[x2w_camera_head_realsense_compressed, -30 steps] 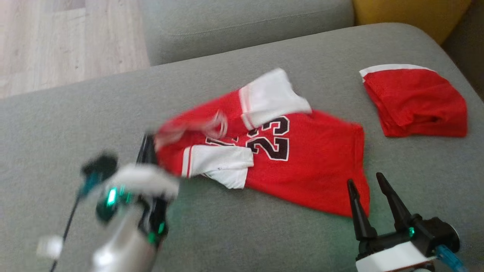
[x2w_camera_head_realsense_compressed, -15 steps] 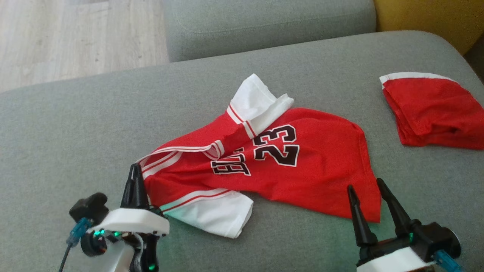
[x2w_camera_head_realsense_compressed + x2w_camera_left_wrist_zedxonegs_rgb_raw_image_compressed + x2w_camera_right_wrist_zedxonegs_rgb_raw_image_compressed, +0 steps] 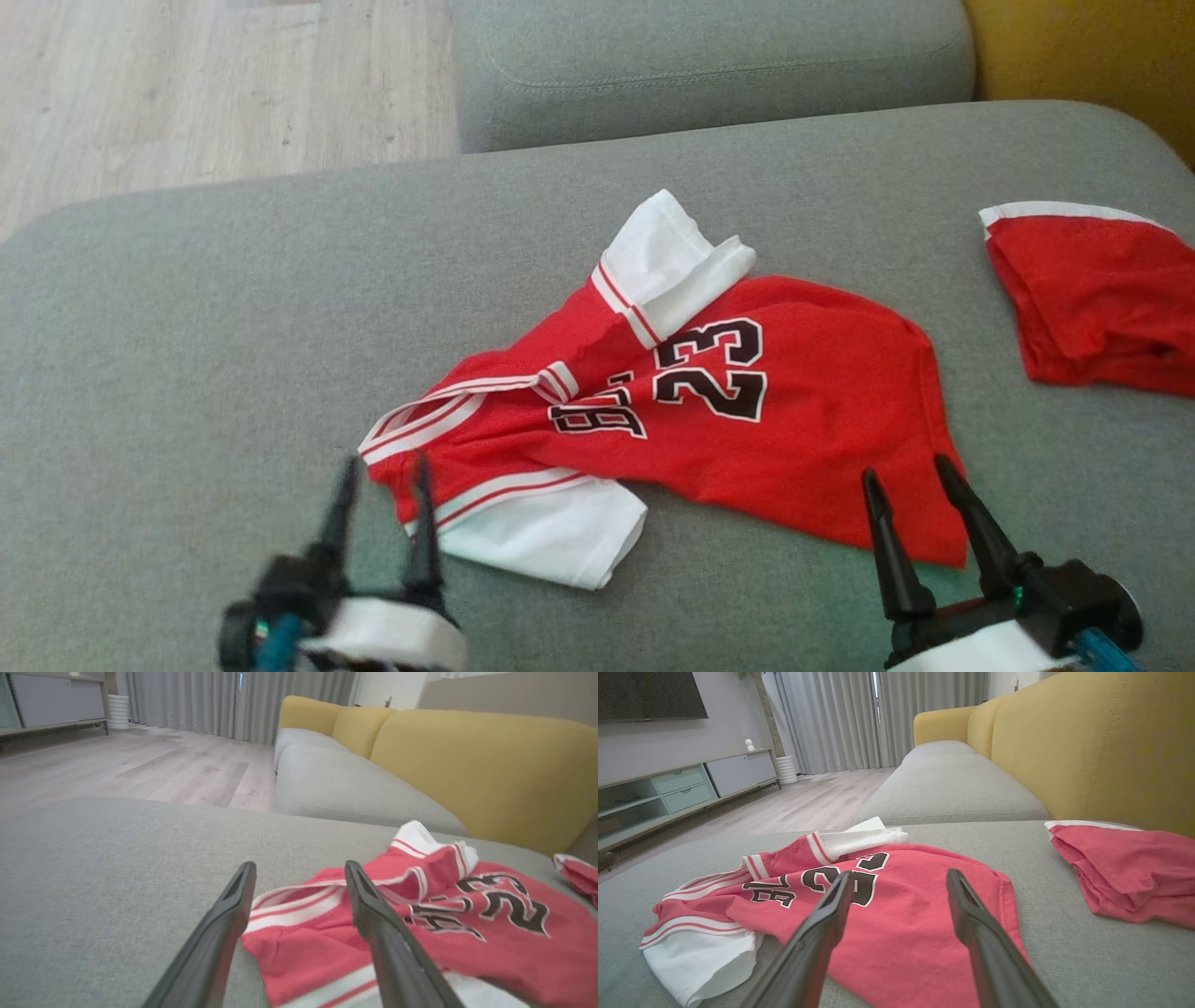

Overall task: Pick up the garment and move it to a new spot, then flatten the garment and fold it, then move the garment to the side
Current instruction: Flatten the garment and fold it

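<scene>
Carrier: the wide grey fabric sofa seat cushion, with a mustard-yellow upholstered backrest along its far right.

Task item: you have the red mesh jersey with white sleeves and a black "23" lying near the middle of the cushion, a little towards the near edge. It is rumpled, not flat. The striped collar end points to the left edge and the hem to the right. One white sleeve is folded up towards the far edge, and the other lies out towards the near edge.

Second item: a smaller folded red garment with a white band sits at the right edge, well apart from the jersey.

Right gripper: your fingers stand wide apart and grip nothing, tips just at the jersey's near hem corner.

Left gripper: fingers also spread wide, at the collar end. No cloth is pinched between them; contact with the fabric cannot be told.
</scene>
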### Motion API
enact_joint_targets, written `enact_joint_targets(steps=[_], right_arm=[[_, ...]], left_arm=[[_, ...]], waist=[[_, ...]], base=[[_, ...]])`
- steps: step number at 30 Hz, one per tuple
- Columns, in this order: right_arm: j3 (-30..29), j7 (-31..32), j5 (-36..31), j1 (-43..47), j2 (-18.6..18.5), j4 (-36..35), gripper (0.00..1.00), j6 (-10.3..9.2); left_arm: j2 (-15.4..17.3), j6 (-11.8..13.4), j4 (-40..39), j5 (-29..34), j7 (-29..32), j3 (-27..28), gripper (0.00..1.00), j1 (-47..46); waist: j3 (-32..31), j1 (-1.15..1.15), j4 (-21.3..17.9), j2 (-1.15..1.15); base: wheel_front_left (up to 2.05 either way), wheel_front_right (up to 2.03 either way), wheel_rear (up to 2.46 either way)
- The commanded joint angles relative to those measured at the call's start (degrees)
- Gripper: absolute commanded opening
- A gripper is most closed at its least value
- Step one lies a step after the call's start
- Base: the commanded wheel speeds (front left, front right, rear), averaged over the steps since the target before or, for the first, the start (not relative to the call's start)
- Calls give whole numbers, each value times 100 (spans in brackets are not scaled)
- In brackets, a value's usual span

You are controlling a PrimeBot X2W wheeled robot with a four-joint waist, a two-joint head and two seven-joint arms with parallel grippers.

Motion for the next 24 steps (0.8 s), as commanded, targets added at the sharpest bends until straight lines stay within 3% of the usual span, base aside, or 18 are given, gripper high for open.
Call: enact_joint_targets(steps=[1, 7, 16, 20, 24], right_arm=[[86, -62, -49, -140, -72, -172, 100, 37], [122, -62, -48, -216, -81, -148, 100, 37], [174, -62, 0, -326, -123, -145, 100, 37], [207, -62, 13, -413, -158, -153, 100, 37], [218, -62, 27, -471, -196, -159, 100, 37]], left_arm=[[-23, -15, -198, 88, -55, 81, 100, -129], [-109, -188, 186, 482, -55, -682, 100, 155], [-130, -574, 1128, 128, 329, -1745, 100, -337], [-131, -375, 1542, -91, 565, -2021, 100, -701], [-131, 84, 1885, -160, 525, -2216, 100, -1058]], waist=[[22, 1, 21, 0], [122, 1, 70, 0], [289, 1, -70, 0], [416, 1, -144, 0], [496, 1, -205, 0]], base=[[0, 0, 0], [0, 0, 0], [0, 0, 0], [0, 0, 0], [0, 0, 0]])
